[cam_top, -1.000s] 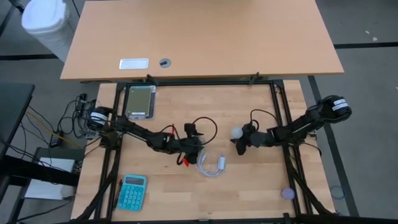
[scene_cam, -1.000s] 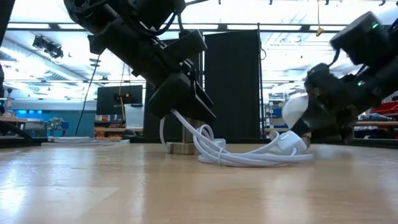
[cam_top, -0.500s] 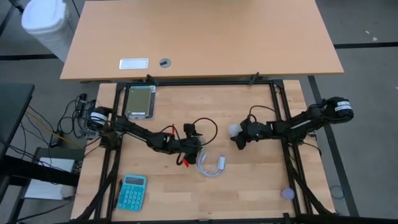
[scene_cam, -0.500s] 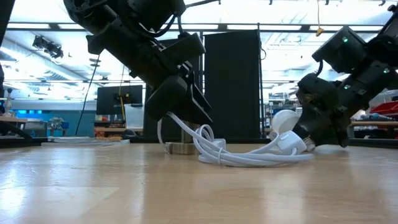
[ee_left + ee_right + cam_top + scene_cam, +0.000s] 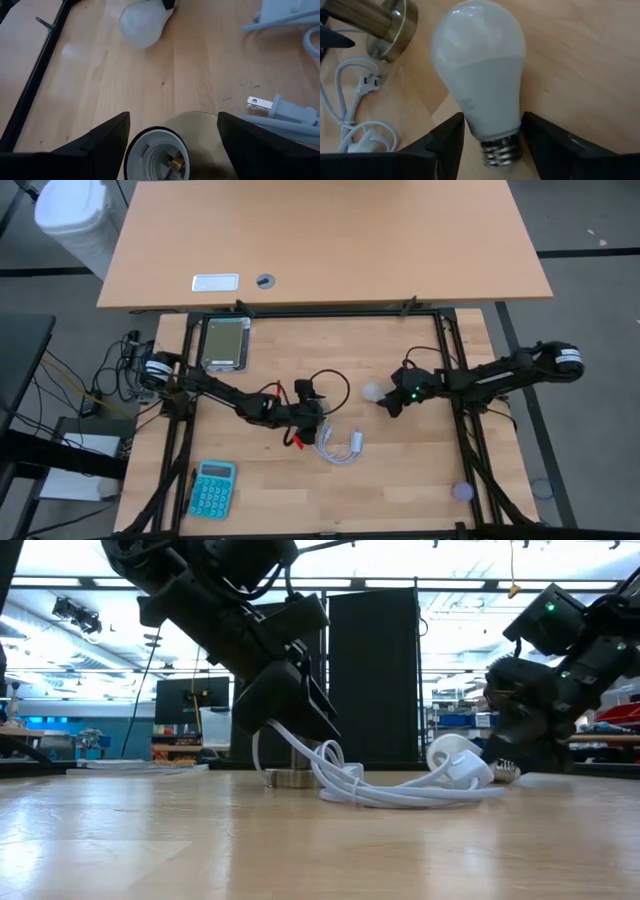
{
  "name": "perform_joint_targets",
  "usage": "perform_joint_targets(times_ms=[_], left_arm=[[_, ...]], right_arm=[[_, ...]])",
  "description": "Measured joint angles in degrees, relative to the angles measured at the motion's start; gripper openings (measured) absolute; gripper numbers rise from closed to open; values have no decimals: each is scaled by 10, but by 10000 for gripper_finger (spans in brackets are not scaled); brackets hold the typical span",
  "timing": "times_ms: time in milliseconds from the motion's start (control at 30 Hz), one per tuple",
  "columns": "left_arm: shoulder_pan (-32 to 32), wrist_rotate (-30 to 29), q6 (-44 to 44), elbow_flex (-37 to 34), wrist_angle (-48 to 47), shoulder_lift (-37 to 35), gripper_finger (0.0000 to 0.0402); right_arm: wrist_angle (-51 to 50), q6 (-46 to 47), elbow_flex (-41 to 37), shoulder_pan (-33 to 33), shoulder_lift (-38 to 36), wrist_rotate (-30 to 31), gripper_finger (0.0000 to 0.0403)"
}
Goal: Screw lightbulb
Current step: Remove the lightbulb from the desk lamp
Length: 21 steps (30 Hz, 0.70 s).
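Note:
The white lightbulb (image 5: 372, 391) is between my right gripper's fingers, low over the table right of centre; it also shows in the low view (image 5: 445, 753) and the right wrist view (image 5: 479, 65). The brass socket (image 5: 297, 762) stands on its round base (image 5: 290, 778) at the table's middle, white inside and open upward (image 5: 157, 156). My left gripper (image 5: 305, 412) is open, one finger on either side of the socket's top (image 5: 172, 150); brass shows in the gap at one side. The white cord (image 5: 340, 445) lies coiled beside the socket. My right gripper has the bulb's narrow neck (image 5: 492, 127), just above the metal screw thread (image 5: 501, 150), loose between its two fingers. The fingers come from the table's right, slanting down, across the bulb. The bulb lies nearly level, globe toward the socket, thread (image 5: 507, 772) close to the table; whether it rests there I cannot tell.
A teal calculator (image 5: 213, 488) lies near the front left, a silver tray (image 5: 224, 343) at the far left, a small purple thing (image 5: 462, 491) at the front right. The cord's plug (image 5: 280, 107) lies by the socket. Black frame rails (image 5: 450, 350) edge the table.
My right gripper has gone down toward the table and a little toward its far edge, its fingers now opening around the bulb. The bulb has sunk a little toward the table and tipped nearer level, shifting slightly toward the socket.

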Motion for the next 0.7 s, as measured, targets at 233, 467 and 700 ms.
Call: perform_joint_targets(times_ms=[233,467,700], left_arm=[[0,-26,-21,0,0,0,307],[0,-30,-29,0,1,0,307],[0,-30,-31,0,0,0,307]], right_arm=[[-66,-20,-1,-11,-58,11,210],[-138,-49,25,-11,-93,54,210],[-209,-71,68,-12,-117,74,210]])
